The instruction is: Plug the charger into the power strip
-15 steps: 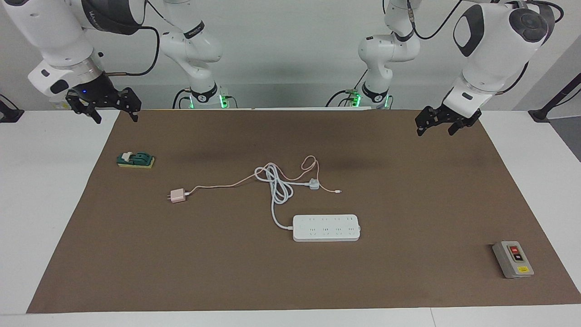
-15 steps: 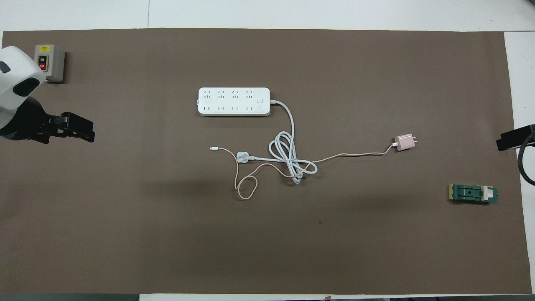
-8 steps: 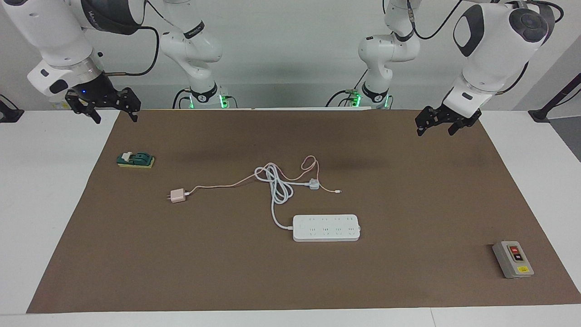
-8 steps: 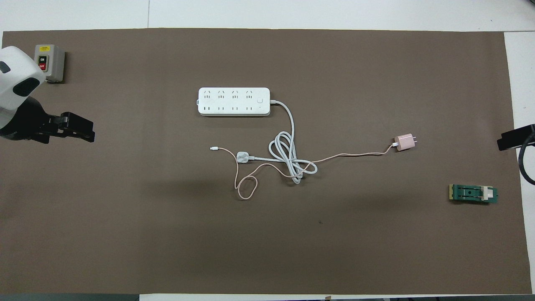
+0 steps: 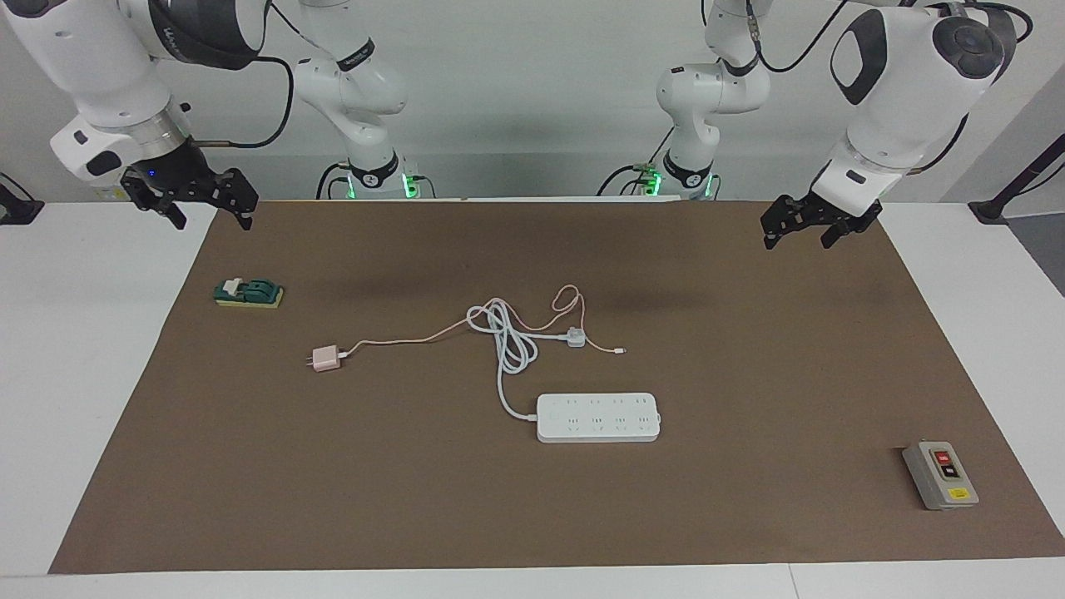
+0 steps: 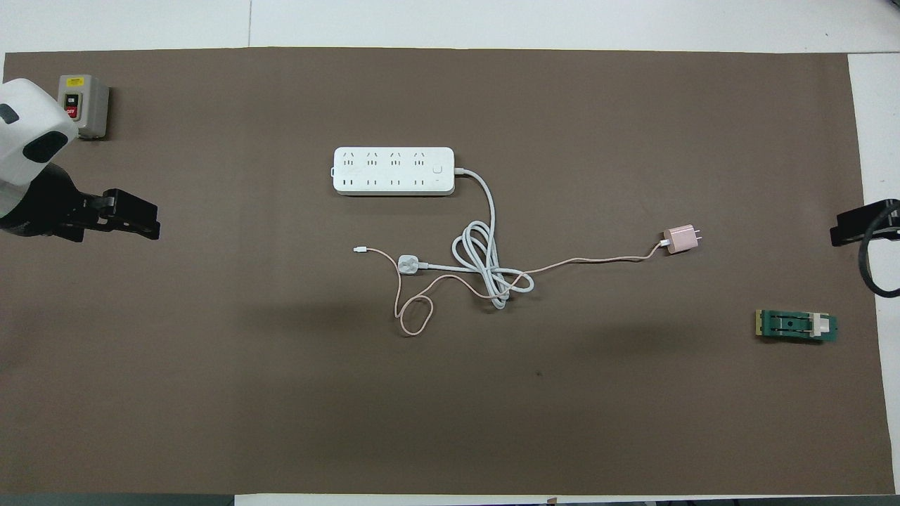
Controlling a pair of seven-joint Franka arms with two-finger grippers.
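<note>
The pale pink charger (image 5: pixel 326 358) lies flat on the brown mat toward the right arm's end, prongs pointing that way; it also shows in the overhead view (image 6: pixel 679 239). Its thin pink cable (image 5: pixel 399 340) runs into the coiled white cord. The white power strip (image 5: pixel 599 417) lies mid-table, farther from the robots than the charger, sockets up, also in the overhead view (image 6: pixel 394 171). My right gripper (image 5: pixel 212 218) is open and empty, raised over the mat's edge. My left gripper (image 5: pixel 797 241) is open and empty, raised at the left arm's end and waiting.
The strip's white three-pin plug (image 5: pixel 574 338) and thick coiled cord (image 5: pixel 507 337) lie between the strip and the robots. A green and yellow block (image 5: pixel 248 293) sits near the right gripper. A grey button box (image 5: pixel 940 475) sits at the mat's corner farthest from the right arm.
My right gripper has shifted slightly inward over the mat's edge. The left arm, charger and power strip have not moved.
</note>
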